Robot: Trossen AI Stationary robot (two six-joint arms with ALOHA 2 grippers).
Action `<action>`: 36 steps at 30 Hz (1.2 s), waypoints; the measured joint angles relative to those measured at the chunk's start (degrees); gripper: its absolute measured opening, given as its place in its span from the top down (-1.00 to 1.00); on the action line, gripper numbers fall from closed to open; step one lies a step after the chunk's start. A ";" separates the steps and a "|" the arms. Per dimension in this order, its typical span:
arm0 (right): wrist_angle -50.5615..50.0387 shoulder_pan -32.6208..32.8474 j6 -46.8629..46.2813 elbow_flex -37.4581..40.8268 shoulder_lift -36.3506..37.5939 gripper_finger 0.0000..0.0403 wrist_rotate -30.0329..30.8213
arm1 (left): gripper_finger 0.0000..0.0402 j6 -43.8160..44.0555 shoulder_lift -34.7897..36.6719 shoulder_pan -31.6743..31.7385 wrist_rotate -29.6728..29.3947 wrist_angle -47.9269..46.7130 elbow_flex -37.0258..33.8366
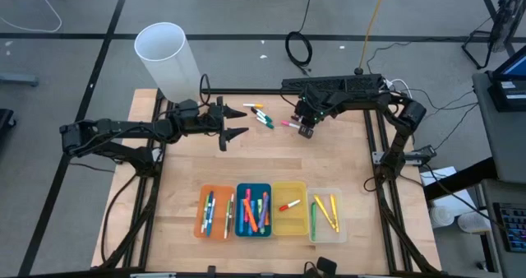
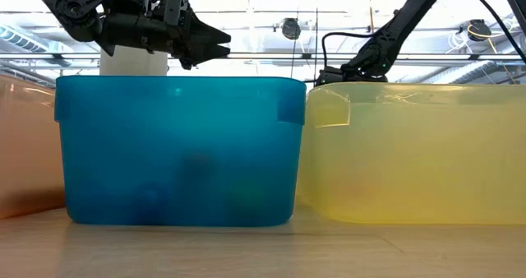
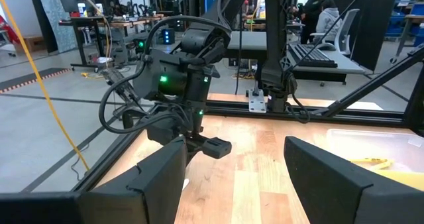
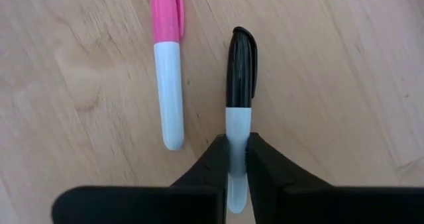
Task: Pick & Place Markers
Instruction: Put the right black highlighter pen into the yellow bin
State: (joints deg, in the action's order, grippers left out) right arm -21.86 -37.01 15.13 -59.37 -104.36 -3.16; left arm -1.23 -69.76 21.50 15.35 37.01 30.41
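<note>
My right gripper stands at the table's far middle, shut on a white marker with a black cap. Right beside that marker, a white marker with a pink cap lies flat on the wood. A few more markers lie loose to the left of them. My left gripper hangs open above the table left of these, pointing level toward the right arm, its fingers holding nothing. My right gripper pinches the marker's white barrel between its two fingertips, at the end away from the black cap. The fingers come steeply from above and lie across the marker. The marker lies along the wood, parallel to the pink-capped one.
Orange, blue, yellow and clear trays stand in a row at the near edge, each holding markers. A white cylinder stands at the far left corner. Bare wood lies between the trays and the arms.
</note>
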 joint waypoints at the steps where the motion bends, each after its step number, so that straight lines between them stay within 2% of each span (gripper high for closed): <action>1: 0.18 0.00 0.00 0.00 0.32 0.90 0.02 | -0.27 -0.02 0.00 0.00 -0.02 0.00 -0.02; 5: 0.15 0.16 0.35 0.30 3.45 0.89 0.05 | -0.27 -0.02 0.00 0.00 -0.02 0.00 -0.01; 9: 0.08 1.32 -0.76 0.20 10.48 0.89 -0.41 | -0.27 -0.02 0.00 -0.02 -0.02 -0.02 -0.01; 16: 0.48 8.95 -7.53 2.94 22.08 0.89 -15.95 | -0.27 0.00 0.00 -0.01 -0.04 -0.23 -0.02; 18: 1.45 12.96 -8.75 4.68 24.87 0.89 -17.14 | -0.27 0.00 0.00 0.00 -0.04 -0.55 -0.02; 22: 5.73 22.68 -12.91 9.25 28.68 0.89 -15.64 | -0.27 0.15 0.00 -0.02 -0.06 -0.92 -0.02; 25: 11.58 30.34 -17.35 12.45 29.96 0.89 -11.89 | -0.27 0.11 0.00 -0.01 -0.15 -0.91 -0.02; 32: 22.12 46.28 -23.25 14.56 26.72 0.89 -1.15 | -0.27 0.04 0.00 -0.02 -0.43 -1.17 -0.02; 36: 23.30 52.60 -23.69 14.64 23.55 0.89 1.69 | -0.27 0.02 0.00 0.00 -0.45 -1.84 -0.02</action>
State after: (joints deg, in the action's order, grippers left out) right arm 1.44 15.59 -8.56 -44.73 -80.80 -1.47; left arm -1.21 -69.76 21.49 14.90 35.17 30.39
